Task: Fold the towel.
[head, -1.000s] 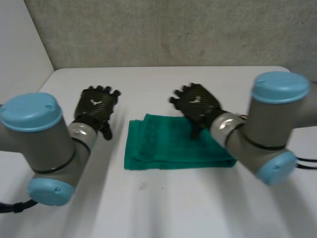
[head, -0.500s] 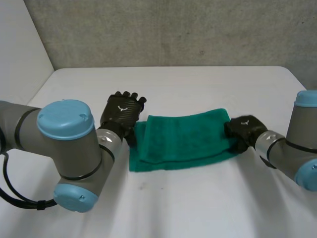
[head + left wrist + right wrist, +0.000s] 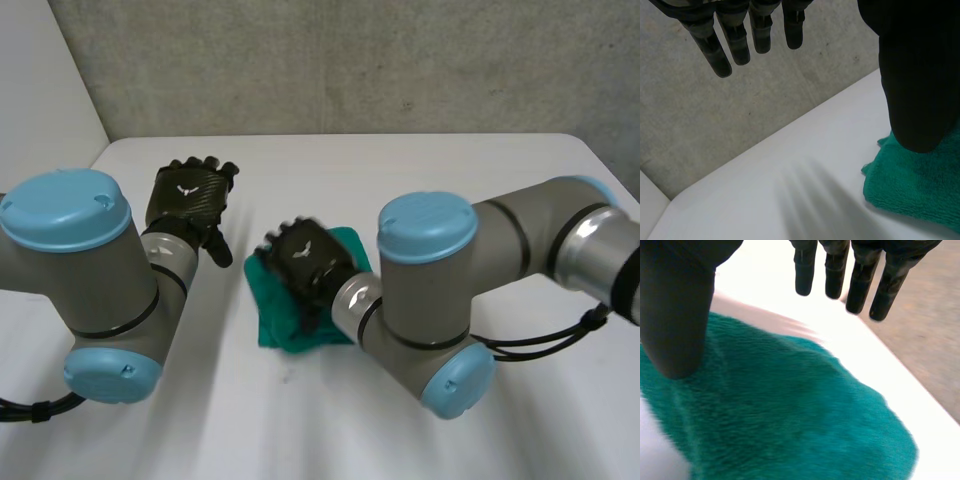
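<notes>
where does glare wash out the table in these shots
Right wrist view: the white table past the towel, by the right hand's fingers, is blown out to near featureless white. Head view: the table is evenly lit, with no hot spot. Left wrist view: the table looks dimmer, with no glare.

Here's the black right hand [image 3: 675, 305] over the fuzzy green towel [image 3: 780, 410], fingers [image 3: 832, 277] straight, thumb held apart from them, nothing pinched. The towel's rounded edge lies on the white table [image 3: 880, 375], with a speckled grey wall [image 3: 935, 340] beyond.
</notes>
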`<state>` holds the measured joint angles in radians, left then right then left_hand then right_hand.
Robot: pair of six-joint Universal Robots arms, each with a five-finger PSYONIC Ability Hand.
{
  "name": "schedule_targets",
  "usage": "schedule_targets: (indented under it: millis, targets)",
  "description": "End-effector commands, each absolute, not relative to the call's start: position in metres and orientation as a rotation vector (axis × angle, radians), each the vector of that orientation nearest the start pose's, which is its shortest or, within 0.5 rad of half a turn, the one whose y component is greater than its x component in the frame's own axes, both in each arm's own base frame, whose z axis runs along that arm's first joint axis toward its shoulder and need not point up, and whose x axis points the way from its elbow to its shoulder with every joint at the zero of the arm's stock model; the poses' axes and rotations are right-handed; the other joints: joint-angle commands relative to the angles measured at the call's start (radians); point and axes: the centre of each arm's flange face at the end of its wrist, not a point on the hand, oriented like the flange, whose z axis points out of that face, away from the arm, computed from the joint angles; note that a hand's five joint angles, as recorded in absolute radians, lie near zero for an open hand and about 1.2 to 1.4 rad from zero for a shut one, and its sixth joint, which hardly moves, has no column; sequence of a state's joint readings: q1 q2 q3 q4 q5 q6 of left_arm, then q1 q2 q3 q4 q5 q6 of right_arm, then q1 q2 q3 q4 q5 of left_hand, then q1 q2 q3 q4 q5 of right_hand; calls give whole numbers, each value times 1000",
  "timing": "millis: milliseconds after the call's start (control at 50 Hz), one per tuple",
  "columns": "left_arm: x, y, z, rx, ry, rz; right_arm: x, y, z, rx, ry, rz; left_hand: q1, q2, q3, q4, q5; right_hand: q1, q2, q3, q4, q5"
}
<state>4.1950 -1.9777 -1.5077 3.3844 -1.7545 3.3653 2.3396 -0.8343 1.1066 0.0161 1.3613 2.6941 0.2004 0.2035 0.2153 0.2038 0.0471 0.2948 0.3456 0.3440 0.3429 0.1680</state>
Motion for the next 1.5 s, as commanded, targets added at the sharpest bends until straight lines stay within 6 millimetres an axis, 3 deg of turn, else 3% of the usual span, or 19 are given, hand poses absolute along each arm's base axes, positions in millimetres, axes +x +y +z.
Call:
schedule_targets:
  millis: [20, 140, 220, 240, 260, 320, 420, 500, 620, 740, 820, 860, 900, 940, 1020, 1060, 1100, 1220, 1500]
  targets:
    - [-304, -272, 214, 716, 2285, -2218, 368, -251, 209, -1025, 1921, -1742, -19, -22, -34, -23, -40, -101, -152, -150, -149, -149]
    - [-332, -256, 206, 845, 2373, -2263, 351, -267, 209, -884, 1966, -1659, -10, -13, -25, -14, -32, -104, -155, -153, -152, -152]
    - [-340, -246, 182, 902, 2504, -2139, 344, -273, 204, -875, 2006, -1573, -4, -8, -19, -8, -26, -101, -152, -150, -149, -149]
    - [-340, -246, 182, 902, 2504, -2139, 344, -273, 204, -875, 2006, -1573, -4, -8, -19, -8, -26, -101, -152, -150, -149, -149]
    - [-341, -244, 178, 912, 2525, -2107, 344, -279, 185, -876, 2061, -1517, -4, -8, -19, -8, -26, -101, -152, -150, -149, -149]
    - [-338, -238, 158, 945, 2599, -1944, 348, -283, 161, -896, 2122, -1443, -4, -8, -19, -8, -26, -101, -152, -150, -149, -149]
    - [-328, -238, 139, 917, 2623, -1796, 348, -287, 138, -921, 2214, -1343, -10, -13, -25, -14, -32, -95, -146, -145, -143, -143]
    - [-321, -241, 126, 902, 2627, -1711, 346, -287, 131, -971, 2269, -1318, -19, -22, -34, -23, -40, -89, -140, -139, -138, -137]
    - [-315, -244, 124, 939, 2601, -1665, 346, -285, 140, -1013, 2261, -1359, -19, -22, -34, -23, -40, -84, -134, -133, -132, -131]
    - [-318, -247, 163, 938, 2512, -1818, 339, -287, 195, -959, 2170, -1524, -26, -29, -41, -29, -47, -87, -137, -136, -135, -134]
    - [-319, -251, 207, 880, 2432, -1995, 329, -289, 238, -886, 2090, -1701, -26, -29, -41, -29, -47, -98, -149, -147, -146, -146]
    - [-316, -252, 238, 826, 2374, -2107, 318, -295, 257, -819, 2078, -1803, -26, -29, -41, -29, -47, -101, -152, -150, -149, -149]
    - [-314, -253, 249, 803, 2351, -2147, 296, -304, 287, -695, 2067, -1965, -26, -29, -41, -29, -47, -107, -158, -156, -155, -155]
    - [-299, -262, 284, 698, 2267, -2249, 283, -307, 304, -615, 2059, -2052, -25, -28, -40, -29, -46, -116, -167, -165, -164, -164]
    - [-278, -268, 320, 587, 2201, -2326, 250, -313, 341, -453, 2026, -2225, -22, -25, -37, -26, -43, -120, -171, -170, -168, -168]
    - [-267, -266, 340, 528, 2200, -2372, 246, -314, 346, -440, 2023, -2241, -25, -28, -40, -28, -46, -120, -171, -170, -168, -168]
    - [-261, -266, 346, 496, 2224, -2386, 237, -315, 351, -422, 2038, -2254, -25, -28, -40, -28, -46, -120, -171, -170, -168, -168]
    - [-243, -270, 363, 418, 2295, -2447, 236, -311, 354, -452, 2056, -2232, -25, -28, -40, -28, -46, -120, -171, -170, -168, -168]
    - [-239, -266, 356, 392, 2370, -2419, 240, -308, 345, -505, 2056, -2170, -26, -29, -41, -29, -47, -120, -171, -170, -168, -168]
